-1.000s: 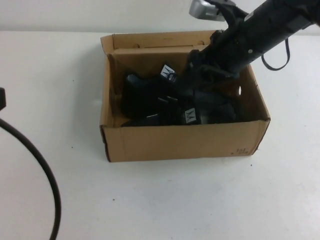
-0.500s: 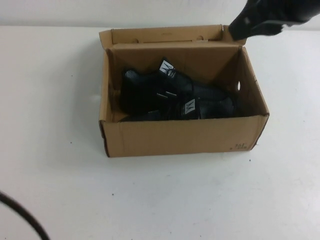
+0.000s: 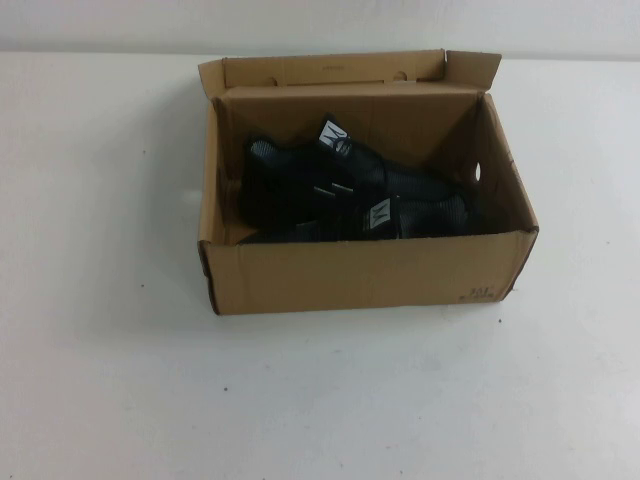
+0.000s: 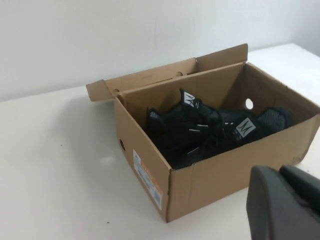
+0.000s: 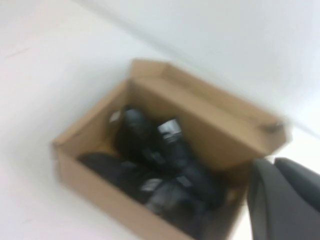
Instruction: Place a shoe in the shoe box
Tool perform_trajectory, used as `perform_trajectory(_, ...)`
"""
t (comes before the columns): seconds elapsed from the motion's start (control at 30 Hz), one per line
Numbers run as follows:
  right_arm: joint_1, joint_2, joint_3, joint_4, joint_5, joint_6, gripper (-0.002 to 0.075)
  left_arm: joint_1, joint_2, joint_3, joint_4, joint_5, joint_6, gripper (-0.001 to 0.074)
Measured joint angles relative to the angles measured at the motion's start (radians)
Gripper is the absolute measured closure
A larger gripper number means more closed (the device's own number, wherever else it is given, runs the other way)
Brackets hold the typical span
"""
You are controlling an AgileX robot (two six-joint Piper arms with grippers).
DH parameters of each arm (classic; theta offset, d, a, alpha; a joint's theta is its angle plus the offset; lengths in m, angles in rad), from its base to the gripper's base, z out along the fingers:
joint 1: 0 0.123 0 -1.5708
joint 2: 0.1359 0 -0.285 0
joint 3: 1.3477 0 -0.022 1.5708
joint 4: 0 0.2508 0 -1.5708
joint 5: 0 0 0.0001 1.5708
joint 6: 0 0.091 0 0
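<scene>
The brown cardboard shoe box [image 3: 370, 275] stands open in the middle of the table, its lid flap folded back at the far side. Inside lie two black shoes with white tongue labels: one shoe [image 3: 300, 185] toward the left and far side, the other [image 3: 415, 215] along the near wall. Neither arm shows in the high view. My left gripper [image 4: 280, 170] is shut and empty, held high near the box's near corner [image 4: 225, 175]. My right gripper [image 5: 274, 161] is shut and empty, raised above and off to one side of the box [image 5: 95, 180].
A white table [image 3: 120, 380] surrounds the box, with a pale wall behind it. The box has a round hole [image 3: 477, 172] in its right end wall and an orange label [image 4: 147, 179] on its left end.
My right arm has pulled up out of the box and left the high view, its jaws closing. The black cable at the lower left has also gone from view. Both shoes stay in the box.
</scene>
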Motion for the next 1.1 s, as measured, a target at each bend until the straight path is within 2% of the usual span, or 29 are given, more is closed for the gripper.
perform_trajectory(0.17, -0.001, -0.237, 0.324, -0.063, -0.203, 0.002, 0.0741, 0.0, -0.041, 0.141, -0.105, -0.121, -0.023, 0.0736)
perform_trajectory(0.4, -0.001, -0.534, 0.787, -0.041, -0.452, 0.024, 0.0742, 0.0, -0.043, 0.297, -0.289, -0.308, 0.007, 0.0736)
perform_trajectory(0.57, -0.001, -0.693, 1.036, -0.032, -0.615, 0.07, 0.0742, 0.0, -0.043, 0.348, -0.341, -0.335, 0.022, 0.0736)
perform_trajectory(0.77, -0.001, -0.752, 1.184, -0.029, -0.736, 0.075, 0.0742, 0.0, -0.043, 0.347, -0.375, -0.313, 0.026, 0.0736)
perform_trajectory(1.1, -0.001, -0.752, 1.312, -0.004, -0.74, 0.076, 0.0742, 0.0, -0.043, 0.347, -0.381, -0.307, 0.026, 0.0736)
